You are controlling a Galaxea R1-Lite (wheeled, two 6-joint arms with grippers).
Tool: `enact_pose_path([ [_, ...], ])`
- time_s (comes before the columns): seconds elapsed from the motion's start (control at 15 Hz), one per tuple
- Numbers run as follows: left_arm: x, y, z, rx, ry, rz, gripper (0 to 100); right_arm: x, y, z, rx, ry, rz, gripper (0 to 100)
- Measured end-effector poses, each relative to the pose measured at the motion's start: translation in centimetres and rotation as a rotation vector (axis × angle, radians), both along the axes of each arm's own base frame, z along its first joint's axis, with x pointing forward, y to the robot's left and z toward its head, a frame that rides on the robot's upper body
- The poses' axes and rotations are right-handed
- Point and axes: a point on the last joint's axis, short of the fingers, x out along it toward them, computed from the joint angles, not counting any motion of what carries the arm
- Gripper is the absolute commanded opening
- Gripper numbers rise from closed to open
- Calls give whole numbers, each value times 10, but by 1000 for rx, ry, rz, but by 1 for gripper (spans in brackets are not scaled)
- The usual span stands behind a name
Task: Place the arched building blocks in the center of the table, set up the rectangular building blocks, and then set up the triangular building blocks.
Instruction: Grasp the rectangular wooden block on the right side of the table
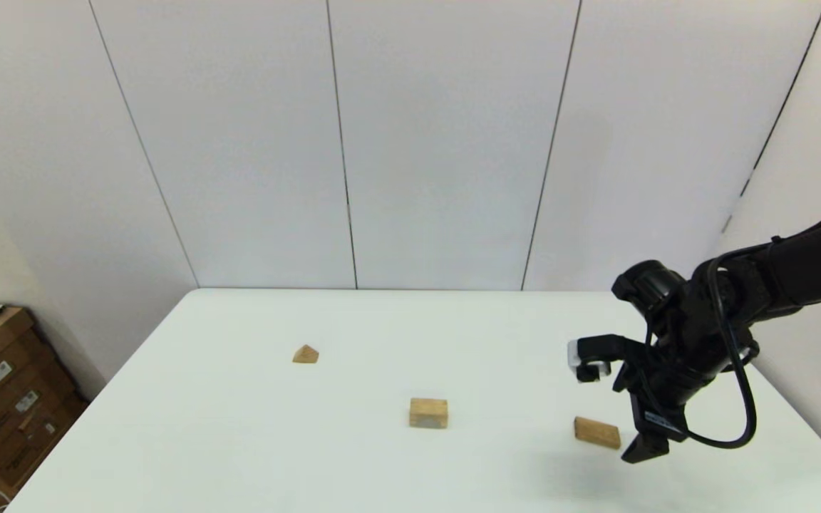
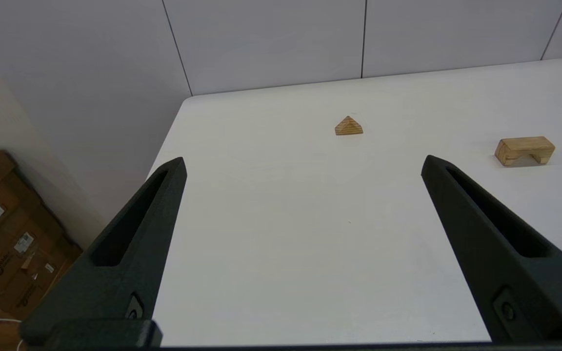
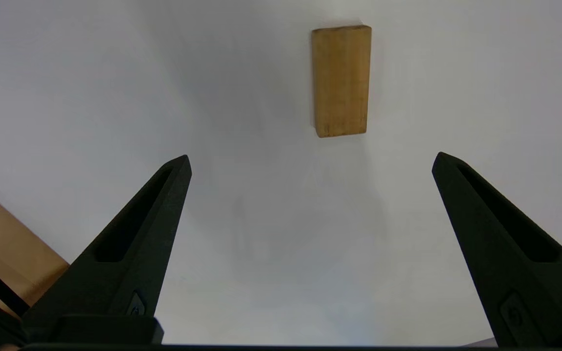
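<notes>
Three tan wooden blocks lie well apart on the large white tabletop (image 1: pixel 239 442). The chunky light-tan arched block (image 1: pixel 428 412) already sits near the table's centre, hollow downward; the flat, darker tan rectangular slab (image 1: pixel 596 432) lies on its broad face toward the robot's right; the small peaked triangular prism (image 1: pixel 305 354) rests farther back on the left. The right gripper (image 1: pixel 613 410) hangs just beside and above the slab with its black fingers (image 3: pixel 134 243) spread wide and nothing between them; the wrist view shows the slab ahead of the fingertips rather than between them. The left gripper (image 2: pixel 303 163), parked at the near left, is likewise spread and empty. The step in hand appears to be grasping the slab. Risks: descending from this offset, one finger could land on the slab or push it aside; the thin slab offers little height to pinch, so it may slip or tip when set up on the arch, and a careless approach there could nudge the arch off centre.
</notes>
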Motion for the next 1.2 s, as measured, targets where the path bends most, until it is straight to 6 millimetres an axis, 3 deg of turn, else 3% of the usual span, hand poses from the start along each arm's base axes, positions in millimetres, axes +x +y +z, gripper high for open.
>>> enact_pose_path([
  [0.27, 0, 0, 0, 1, 0, 0, 100, 10, 5, -9, -18, 22, 85, 100],
  [1.2, 0, 0, 0, 0, 0, 0, 100, 44, 3, -58, -31, 93, 61, 100],
])
